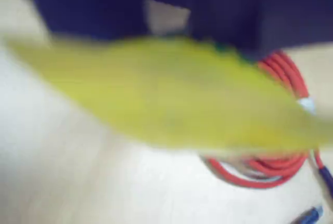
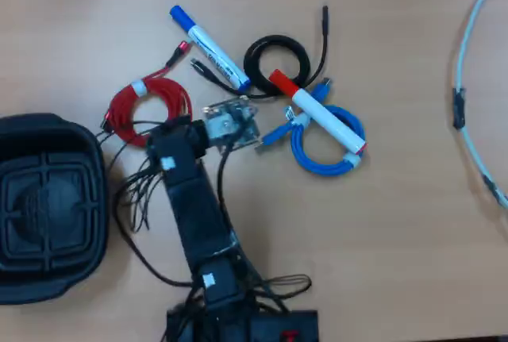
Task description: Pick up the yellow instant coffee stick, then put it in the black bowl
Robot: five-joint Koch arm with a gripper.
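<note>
In the wrist view the yellow instant coffee stick point(image 1: 171, 96) fills the middle of the frame, blurred and very close to the camera, lying slantwise with a green end at upper right. It is off the table, held by my gripper point(image 1: 208, 39), whose dark jaws show along the top edge. In the overhead view the stick is hidden under my arm point(image 2: 186, 183), whose head stands just below the red cable coil point(image 2: 127, 108). The black bowl point(image 2: 98, 203) sits at the left edge, to the left of the arm, with nothing in it.
The red cable coil also shows under the stick in the wrist view point(image 1: 283, 73). In the overhead view a blue-capped marker point(image 2: 208, 44), a black cable coil point(image 2: 255, 50), a red-capped marker point(image 2: 321, 116) and a blue cable coil point(image 2: 305, 155) lie right of the arm. A pale cable point(image 2: 468, 124) runs along the right side.
</note>
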